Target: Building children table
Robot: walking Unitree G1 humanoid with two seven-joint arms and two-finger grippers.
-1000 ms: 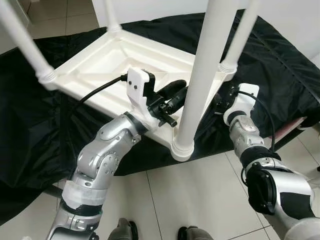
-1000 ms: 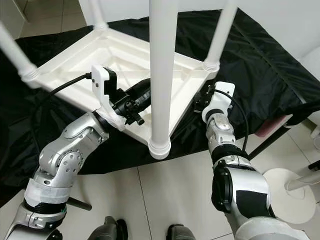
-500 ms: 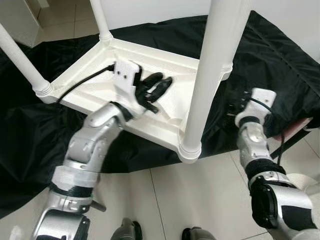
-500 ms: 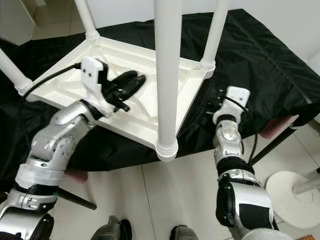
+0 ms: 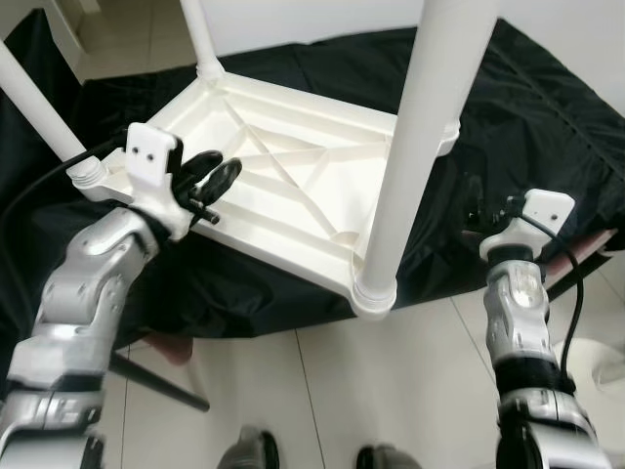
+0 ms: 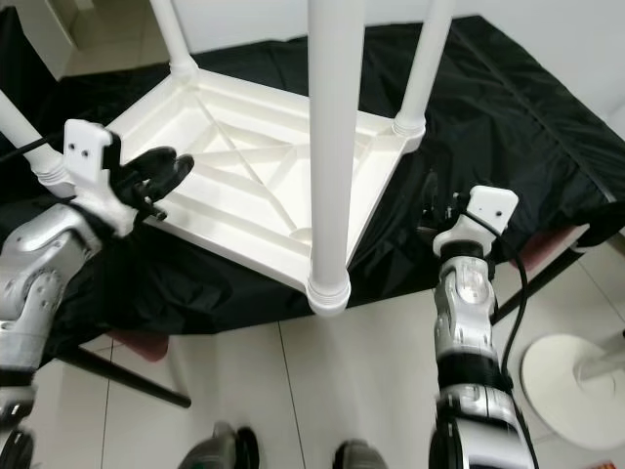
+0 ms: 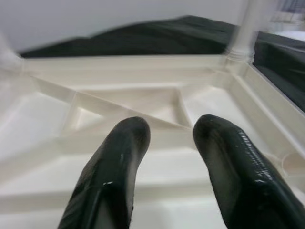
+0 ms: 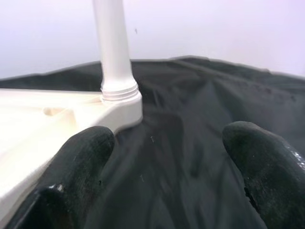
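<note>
Four white legs already stand up from the upturned children's table (image 5: 293, 186), so I'd judge the assembly close to done, with the work now at checking or righting it. Nearest to me is the pale tiled floor (image 5: 391, 391), where the robot's dark feet are only a blur at the bottom edge. Just above that, the closest leg (image 6: 332, 147) rises from its corner socket, which overhangs the edge of the black cloth (image 5: 527, 107) covering the raised surface the table lies on. To the right of that corner the right gripper (image 8: 162, 157) hangs over the cloth with its fingers spread wide and nothing between them, near the table's side but not touching it. Further along on the other side, the left gripper (image 5: 207, 181) is poised at the table's left rim, its two fingers parted with a gap and empty, pointing in over the ribbed underside. The next move, I'd guess, calls for both grippers to close on opposite rims so the table can be lifted and turned over; the tall near leg stands right between the arms and could be knocked. Beyond, a round white base (image 6: 566, 376) sits on the floor at right, and a plain wall (image 6: 547, 29) closes the room.
</note>
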